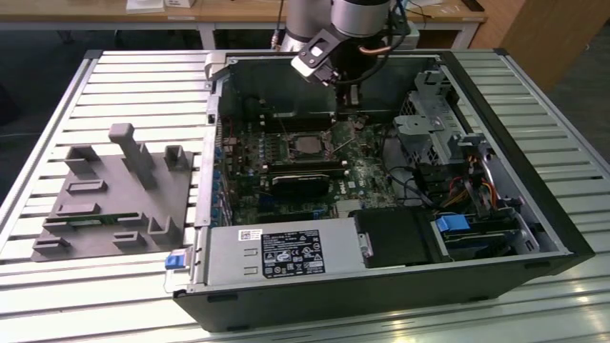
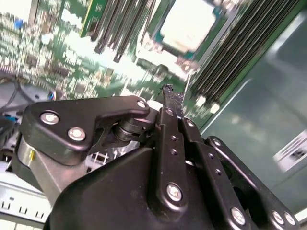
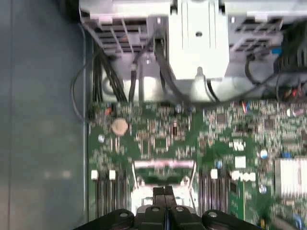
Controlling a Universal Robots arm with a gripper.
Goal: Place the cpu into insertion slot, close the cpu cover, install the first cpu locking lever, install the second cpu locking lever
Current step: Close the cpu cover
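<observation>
The cpu (image 1: 307,145) lies flat in the insertion slot (image 1: 286,136) on the green motherboard, its pale top (image 2: 189,24) bright in the second wrist view. A silvery edge of the cpu cover (image 3: 163,165) lies along the socket; I cannot tell whether it is latched. A thin metal lever (image 1: 343,143) slants up at the socket's side towards the exterior view's right. My gripper (image 1: 345,114) hangs just above and behind the socket, towards the case's back wall. Its black fingers (image 3: 165,194) are pressed together, shut on nothing.
The open computer case (image 1: 562,236) lies on a slatted table. Long black memory slots (image 1: 305,169) and a dark rounded part (image 1: 297,184) sit in front of the socket. A drive cage with cables (image 1: 448,136) stands at the exterior view's right. A grey fixture (image 1: 114,193) rests left of the case.
</observation>
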